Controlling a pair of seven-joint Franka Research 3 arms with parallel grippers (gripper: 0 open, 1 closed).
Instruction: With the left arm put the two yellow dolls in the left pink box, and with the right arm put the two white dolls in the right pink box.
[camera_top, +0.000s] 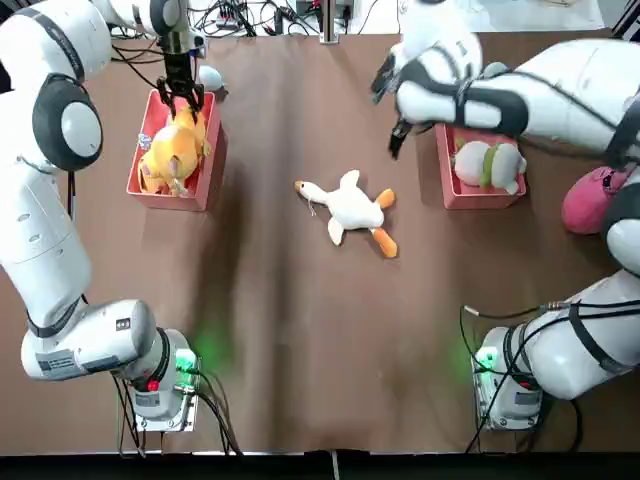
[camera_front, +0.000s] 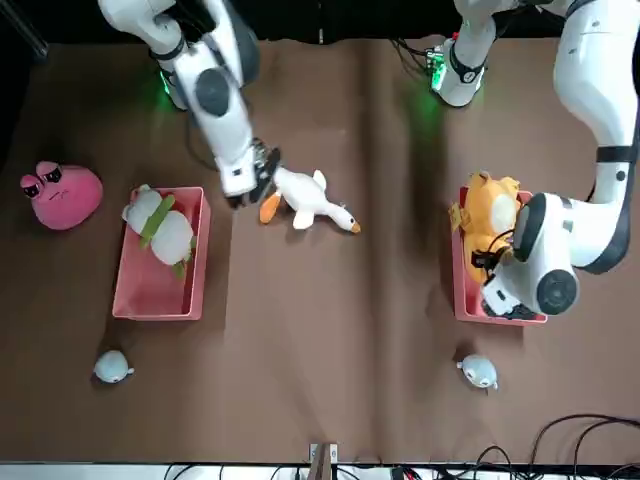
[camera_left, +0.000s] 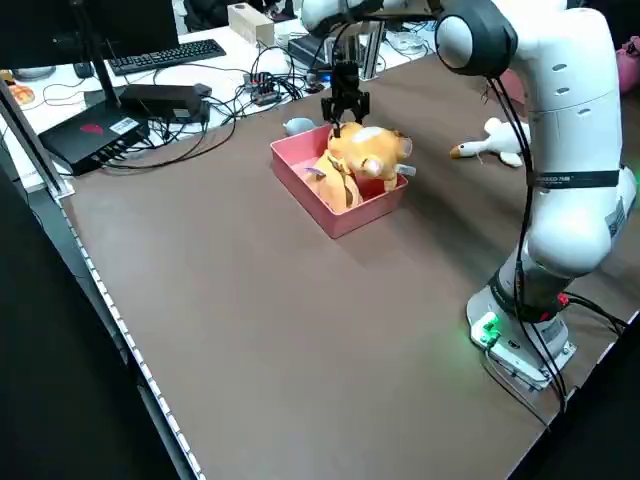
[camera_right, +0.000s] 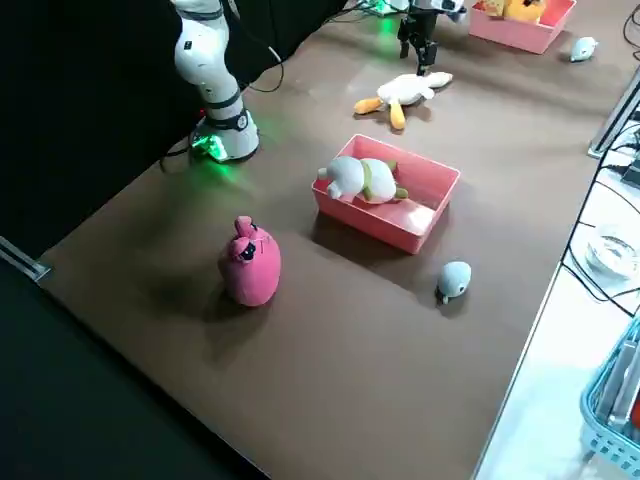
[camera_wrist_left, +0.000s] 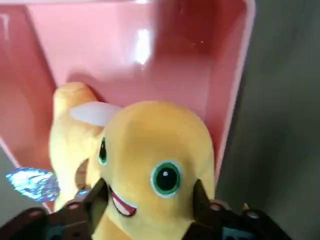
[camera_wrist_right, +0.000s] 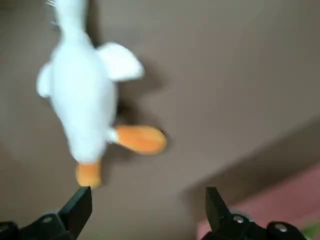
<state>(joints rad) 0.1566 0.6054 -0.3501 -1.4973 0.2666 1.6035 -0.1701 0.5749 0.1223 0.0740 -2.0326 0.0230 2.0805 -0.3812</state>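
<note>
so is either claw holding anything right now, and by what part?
Right claw holds nothing; it is open above the table beside the white goose. Left claw straddles the yellow doll's head in its box; grip unclear.

In the top view, the right arm's white links cover the far end of the right pink box (camera_top: 480, 196) and the upper part of the white doll (camera_top: 488, 164) inside it. The pink plush (camera_top: 592, 198) at the right edge is partly hidden behind that arm. In the left pink box (camera_top: 168, 195), the two yellow dolls (camera_top: 172, 150) overlap, so their outlines merge.
</note>
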